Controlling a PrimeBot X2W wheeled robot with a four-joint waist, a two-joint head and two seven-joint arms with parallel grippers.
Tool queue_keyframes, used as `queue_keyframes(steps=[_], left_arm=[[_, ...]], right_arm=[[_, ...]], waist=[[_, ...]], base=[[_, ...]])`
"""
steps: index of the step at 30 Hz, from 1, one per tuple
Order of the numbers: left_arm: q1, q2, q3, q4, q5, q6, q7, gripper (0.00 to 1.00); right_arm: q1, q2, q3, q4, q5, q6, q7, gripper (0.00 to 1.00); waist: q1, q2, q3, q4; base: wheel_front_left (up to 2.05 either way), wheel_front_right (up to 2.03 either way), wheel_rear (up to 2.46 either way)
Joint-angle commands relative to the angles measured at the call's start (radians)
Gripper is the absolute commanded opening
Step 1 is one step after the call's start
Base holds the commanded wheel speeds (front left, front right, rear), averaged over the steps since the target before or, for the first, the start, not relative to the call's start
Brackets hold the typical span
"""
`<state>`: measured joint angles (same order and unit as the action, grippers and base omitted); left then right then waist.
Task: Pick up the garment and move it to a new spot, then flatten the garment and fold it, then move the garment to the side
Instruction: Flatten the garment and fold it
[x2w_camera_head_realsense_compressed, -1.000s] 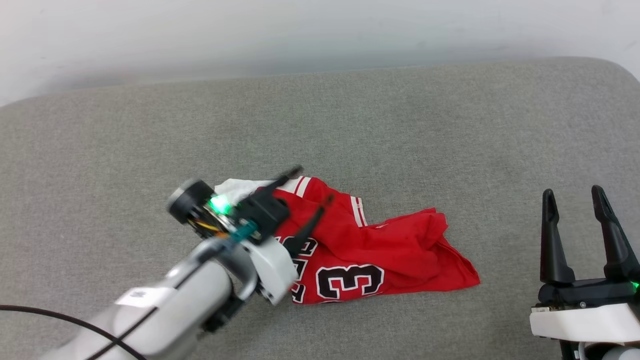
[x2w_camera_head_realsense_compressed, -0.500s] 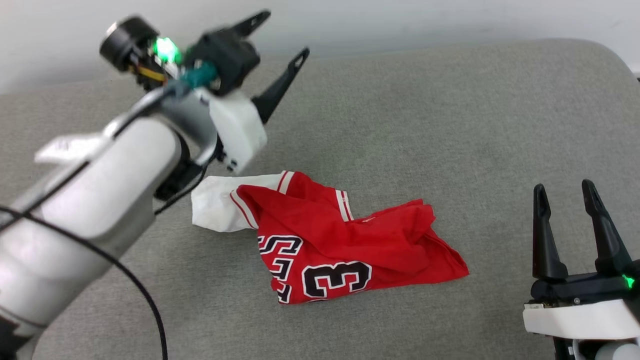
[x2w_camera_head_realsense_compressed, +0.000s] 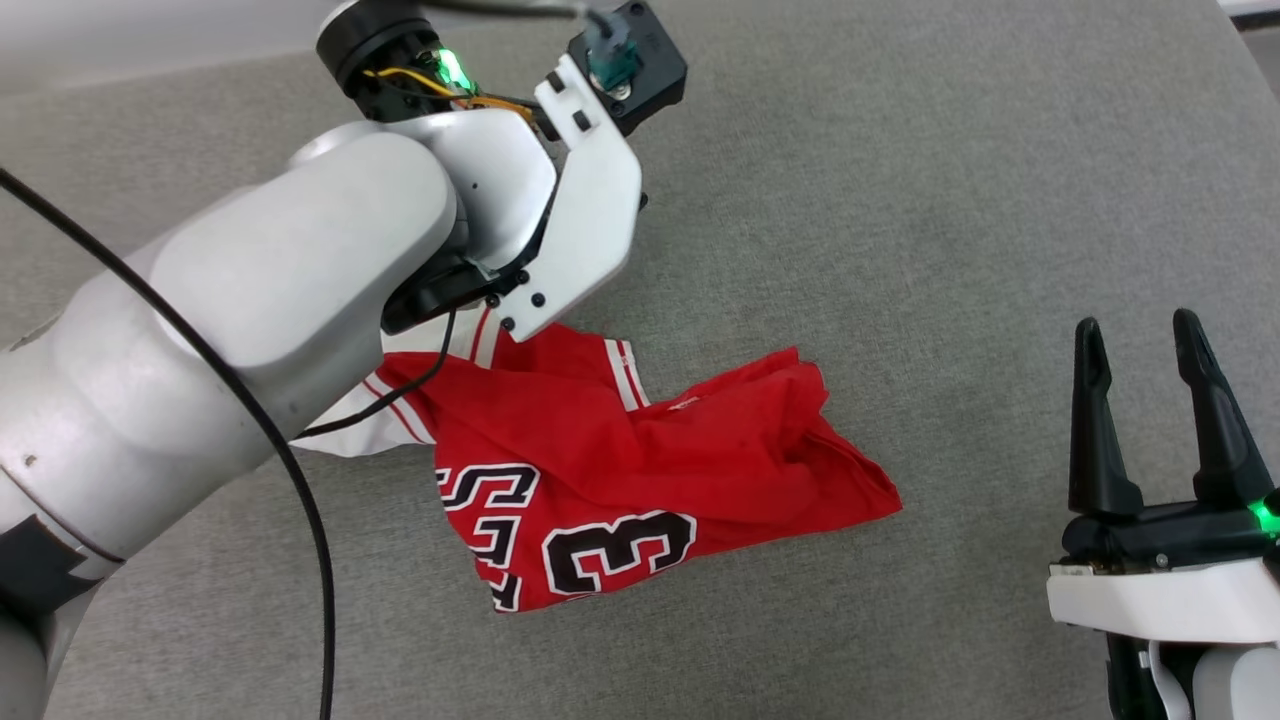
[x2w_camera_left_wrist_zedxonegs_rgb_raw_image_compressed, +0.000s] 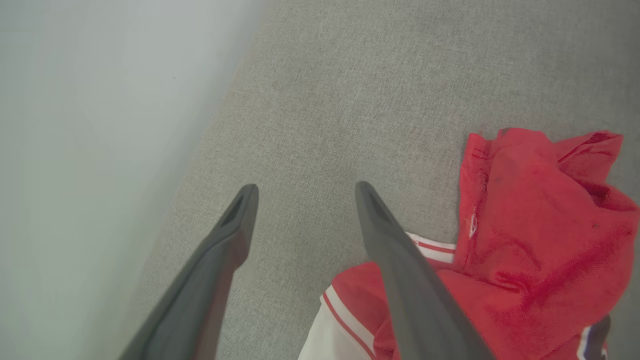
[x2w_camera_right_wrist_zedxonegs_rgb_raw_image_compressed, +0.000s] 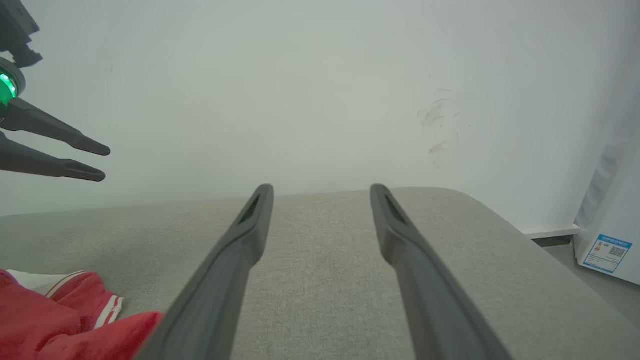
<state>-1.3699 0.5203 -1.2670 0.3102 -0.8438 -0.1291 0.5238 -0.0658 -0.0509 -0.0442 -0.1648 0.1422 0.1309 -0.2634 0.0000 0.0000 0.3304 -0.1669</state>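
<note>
Loosely crumpled, the garment (x2w_camera_head_realsense_compressed: 640, 470) lies lengthwise left-to-right — left gripper (x2w_camera_left_wrist_zedxonegs_rgb_raw_image_compressed: 305, 187) and right gripper (x2w_camera_head_realsense_compressed: 1137, 322) both spread wide.

In the head view your left arm (x2w_camera_head_realsense_compressed: 300, 280) covers part of the garment (x2w_camera_head_realsense_compressed: 640, 460), including much of its white sleeve. Folds hide part of its lettering beside a 3. In the left wrist view the right and bottom edges crop it. The label (x2w_camera_right_wrist_zedxonegs_rgb_raw_image_compressed: 606, 252) on the white unit (x2w_camera_right_wrist_zedxonegs_rgb_raw_image_compressed: 612, 210) is too small to read.
</note>
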Motion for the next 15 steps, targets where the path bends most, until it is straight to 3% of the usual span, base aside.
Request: queue_keyframes(steps=[1, 3, 4, 9, 12, 15], left_arm=[[-0.016, 0.005, -0.012, -0.033, -0.043, 0.001, 0.09, 1.0], [0.021, 0.009, -0.016, -0.072, -0.064, 0.001, 0.238, 1.0], [0.021, 0.009, -0.016, -0.072, -0.064, 0.001, 0.238, 1.0], [0.065, 0.016, -0.014, -0.162, -0.063, 0.001, 0.468, 1.0], [0.086, 0.024, -0.013, -0.198, -0.043, 0.001, 0.544, 1.0], [0.112, 0.023, -0.013, -0.2, -0.032, 0.001, 0.55, 1.0]], right_arm=[[-0.025, 0.001, 0.004, -0.003, 0.008, 0.0, -0.002, 1.0], [-0.035, 0.001, 0.009, -0.003, 0.012, 0.0, -0.002, 1.0], [-0.035, 0.001, 0.009, -0.003, 0.012, 0.0, -0.002, 1.0], [-0.064, 0.001, 0.013, -0.003, 0.03, 0.0, -0.002, 1.0], [-0.079, 0.001, 0.021, -0.003, 0.035, 0.0, -0.002, 1.0], [-0.086, 0.001, 0.027, -0.002, 0.046, 0.0, -0.002, 1.0]], waist=[[0.0, 0.0, 0.038, -0.027], [0.0, 0.0, 0.057, -0.038], [0.0, 0.0, 0.057, -0.038], [0.0, 0.0, 0.105, -0.062], [0.0, 0.0, 0.131, -0.076], [0.0, 0.0, 0.154, -0.088]], base=[[0.0, 0.0, 0.0], [0.0, 0.0, 0.0], [0.0, 0.0, 0.0], [0.0, 0.0, 0.0], [0.0, 0.0, 0.0], [0.0, 0.0, 0.0]])
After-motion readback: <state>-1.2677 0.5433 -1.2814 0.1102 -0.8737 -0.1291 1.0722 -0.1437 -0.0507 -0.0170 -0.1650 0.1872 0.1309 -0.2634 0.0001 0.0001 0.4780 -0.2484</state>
